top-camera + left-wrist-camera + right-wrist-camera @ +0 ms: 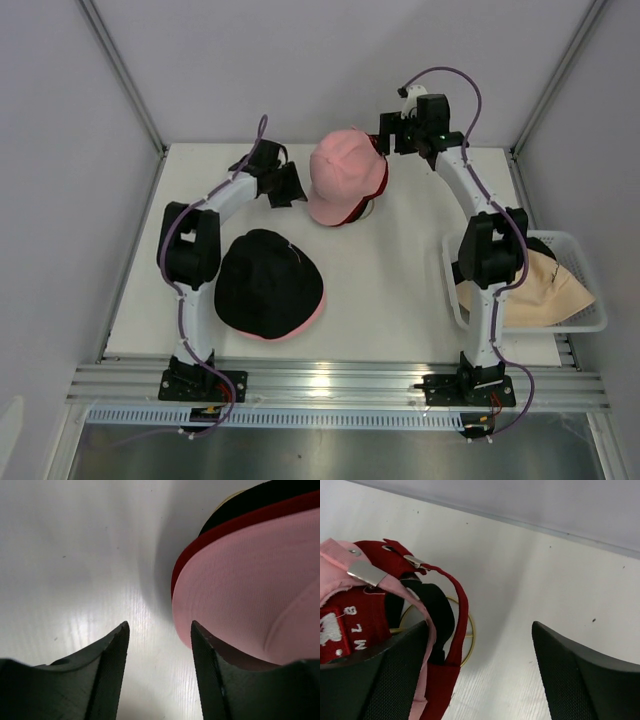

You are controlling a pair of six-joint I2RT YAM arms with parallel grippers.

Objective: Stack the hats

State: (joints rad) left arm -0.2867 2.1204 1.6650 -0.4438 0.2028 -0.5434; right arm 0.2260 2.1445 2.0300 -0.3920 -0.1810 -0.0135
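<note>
From above, my left gripper [290, 187] sits just left of the pink cap [345, 175], which tops the stack at the far middle of the table [400, 290]. My right gripper [388, 135] is just behind the stack. A black bucket hat [262, 280] lies on a pink bucket hat [312, 312] near my left base, and a cream hat [548, 285] waits in the basket [592, 300].

At my left wrist, the left gripper [157, 645] is spread and holds nothing. The pink peak, with the red cap [200, 550] and black cap [250, 500] under it, lies to the right and points toward me.

At my right wrist, the right gripper [480, 645] gapes wide and is also empty, with the back straps lying left of the gap. The caps' long axis runs between my two hands. I judge my left arm nearer to the bucket hats.
</note>
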